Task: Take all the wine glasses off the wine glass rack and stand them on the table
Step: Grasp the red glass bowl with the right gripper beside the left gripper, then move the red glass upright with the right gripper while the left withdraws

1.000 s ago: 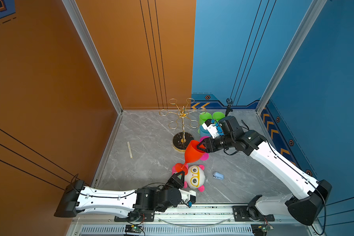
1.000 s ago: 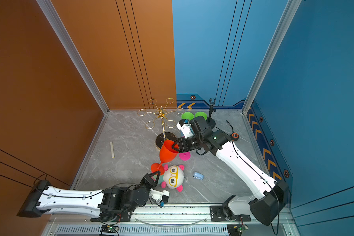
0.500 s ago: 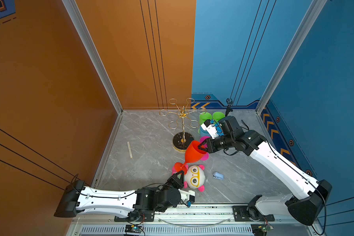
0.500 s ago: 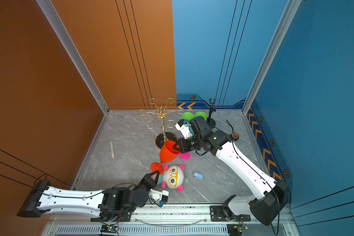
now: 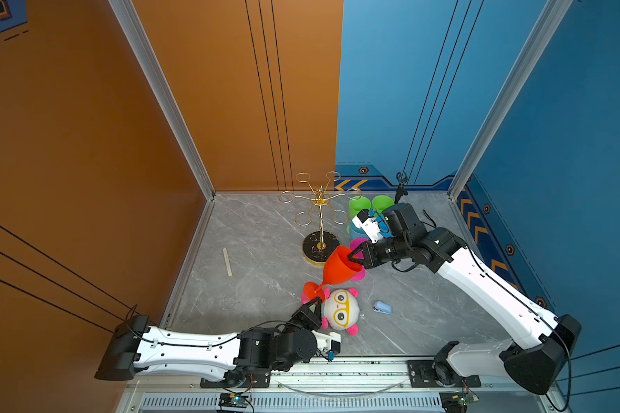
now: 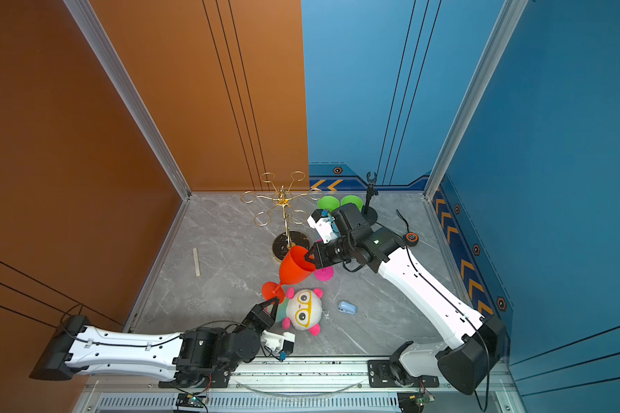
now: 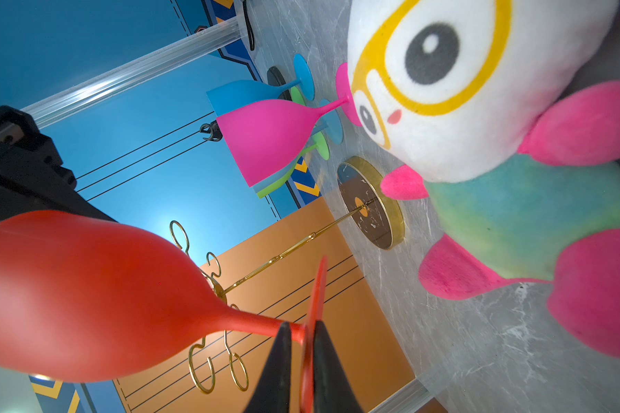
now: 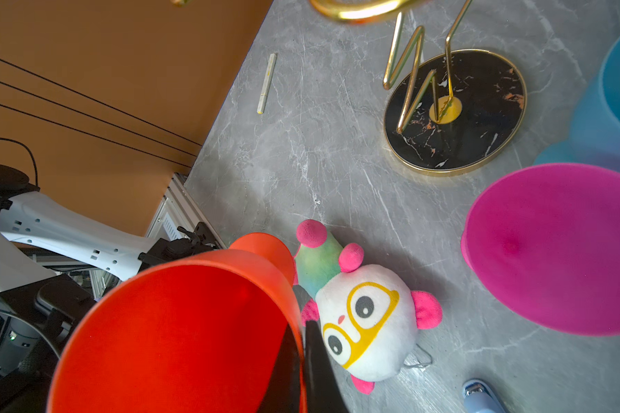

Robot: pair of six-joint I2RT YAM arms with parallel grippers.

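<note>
The red wine glass [image 5: 339, 268] [image 6: 296, 266] hangs tilted in the air, clear of the wine glass rack [image 5: 319, 203] [image 6: 282, 200], a gold wire tree on a round black base [image 8: 480, 118] whose loops all hang bare. My right gripper [image 5: 353, 257] [image 8: 301, 325] is shut on the bowl's rim, one finger inside the bowl and one outside. My left gripper [image 5: 315, 303] [image 7: 303, 325] has the glass's foot between its fingers, which are starting to open. The glass's bowl [image 7: 86, 293] fills much of the left wrist view.
A white plush toy [image 5: 340, 313] lies right under the glass. A pink glass [image 5: 358, 246], blue glasses and green ones [image 5: 358, 205] stand by the rack's base. Also on the floor are a small blue object [image 5: 382, 306], a pale stick [image 5: 227, 261] and a black stand [image 5: 400, 186].
My right gripper's fingers have closed onto the rim of the red glass. The glass and both arms have hardly moved.
</note>
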